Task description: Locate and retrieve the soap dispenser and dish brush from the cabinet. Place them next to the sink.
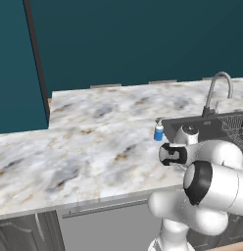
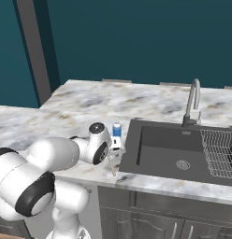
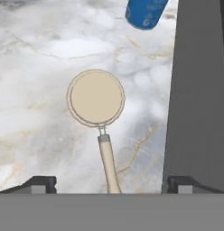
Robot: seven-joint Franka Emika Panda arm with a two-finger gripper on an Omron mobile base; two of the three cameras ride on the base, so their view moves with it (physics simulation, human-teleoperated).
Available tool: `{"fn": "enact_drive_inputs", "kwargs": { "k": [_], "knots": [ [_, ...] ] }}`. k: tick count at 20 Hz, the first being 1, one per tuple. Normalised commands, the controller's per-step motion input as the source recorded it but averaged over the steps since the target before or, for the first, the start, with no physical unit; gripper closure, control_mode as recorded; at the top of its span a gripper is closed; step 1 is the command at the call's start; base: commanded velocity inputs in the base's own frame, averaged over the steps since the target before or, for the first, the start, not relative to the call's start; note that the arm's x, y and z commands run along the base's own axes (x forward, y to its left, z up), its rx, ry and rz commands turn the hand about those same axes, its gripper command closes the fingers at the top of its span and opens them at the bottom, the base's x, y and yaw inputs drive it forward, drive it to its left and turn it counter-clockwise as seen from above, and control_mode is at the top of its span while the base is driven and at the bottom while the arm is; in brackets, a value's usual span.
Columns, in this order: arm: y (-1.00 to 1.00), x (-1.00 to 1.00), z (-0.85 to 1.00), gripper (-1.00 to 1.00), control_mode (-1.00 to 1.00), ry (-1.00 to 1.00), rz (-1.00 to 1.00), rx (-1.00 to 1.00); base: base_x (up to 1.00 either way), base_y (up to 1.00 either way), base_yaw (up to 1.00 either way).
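1. Simulated kitchen: marbled bench (image 1: 94, 142) against a dark teal wall (image 2: 136, 37), grey lower cabinet fronts (image 2: 150, 214) beneath.
2. Sink (image 2: 155, 154): dark grey basin recessed in the bench, curved chrome faucet (image 2: 192, 105) at its rear edge, wire rack (image 2: 220, 151) at the right side of the basin.
3. Soap dispenser (image 2: 117, 130): small blue bottle, white pump top, upright on the bench just beside the sink's left rim.
4. Dish brush (image 3: 96, 98): flat on the bench, round tan head facing up, thin handle running toward the hand camera; just left of the sink rim, near the soap dispenser, apart from it.
5. Tool (image 3: 112, 184): released, two dark tips spread wide to either side of the brush handle, no contact with it visible; nothing grasped.
6. Arm: bent low over the front of the bench, hand pointing down at the bench beside the sink's left edge.
7. Both task items on the bench next to the sink.
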Motion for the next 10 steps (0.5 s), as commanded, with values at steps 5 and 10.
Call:
{"fn": "enact_drive_inputs", "kwargs": {
  "k": [5, 10],
  "knots": [
    [0.0, -0.12, 0.57, -1.0, -1.0, 0.07, -0.01, -0.05, 0.0, 0.0, 0.0],
    [0.0, -0.27, 0.48, -1.0, -1.0, 0.06, -0.08, 0.04, 0.0, 0.0, 0.0]
  ]
}}
